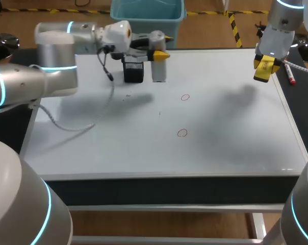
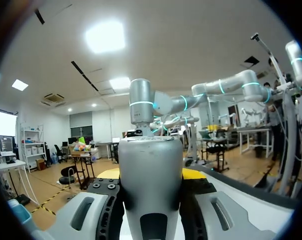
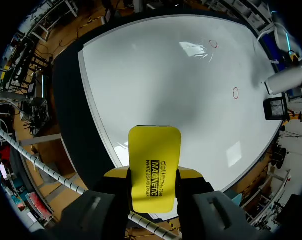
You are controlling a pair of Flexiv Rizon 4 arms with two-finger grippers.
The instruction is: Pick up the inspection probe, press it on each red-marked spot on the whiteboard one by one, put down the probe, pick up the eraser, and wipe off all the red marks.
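yellow eraser (image 3: 155,150) in right hand (image 3: 153,173); grey probe (image 2: 150,160) in left hand (image 2: 151,174).

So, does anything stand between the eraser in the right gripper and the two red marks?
Nothing visible does. Bare whiteboard lies between the eraser and both the far mark and the near mark. The probe and the black holder stand left of the marks, off that path.

Two red marks (image 1: 184,97) (image 1: 182,132), one probe (image 1: 158,69), one eraser (image 1: 263,69), one black holder (image 1: 133,70), one marker pen (image 1: 290,74).
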